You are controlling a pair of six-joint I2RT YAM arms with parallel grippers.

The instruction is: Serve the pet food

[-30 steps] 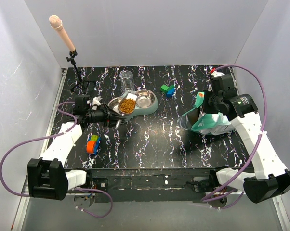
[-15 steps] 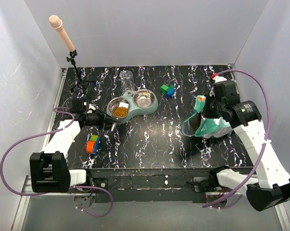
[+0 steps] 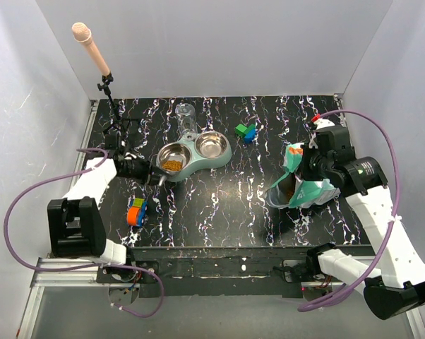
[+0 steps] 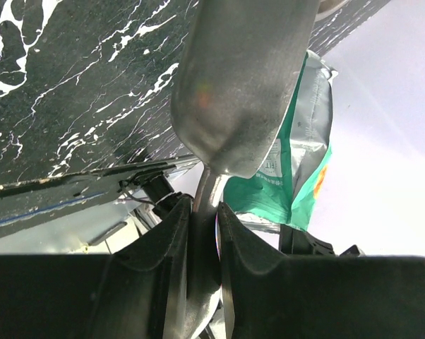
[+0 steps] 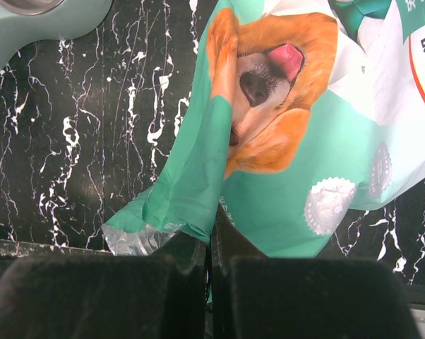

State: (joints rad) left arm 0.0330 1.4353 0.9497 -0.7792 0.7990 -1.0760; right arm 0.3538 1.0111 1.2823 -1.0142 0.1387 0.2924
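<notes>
The pet food (image 3: 172, 164) is a small brown heap of kibble in the left bowl of the teal double feeder (image 3: 225, 157); the right bowl (image 3: 211, 145) is bare metal. My left gripper (image 3: 143, 171) is just left of the feeder, shut on the handle of the metal scoop (image 3: 158, 179). The left wrist view shows the scoop's underside (image 4: 241, 78) and its handle clamped between my fingers (image 4: 176, 233). My right gripper (image 3: 313, 168) is shut on the edge of the teal-and-white dog bag (image 3: 301, 187), seen close in the right wrist view (image 5: 297, 162).
A clear bottle (image 3: 186, 115) stands at the feeder's back. Green and blue blocks (image 3: 246, 131) lie behind it to the right. A colourful toy (image 3: 135, 211) lies near the left arm. A microphone stand (image 3: 110, 106) is at the back left. White walls enclose the table.
The left gripper drew the scoop back left from over the left bowl, leaving kibble in it. The right gripper shifted slightly toward me with the bag.
</notes>
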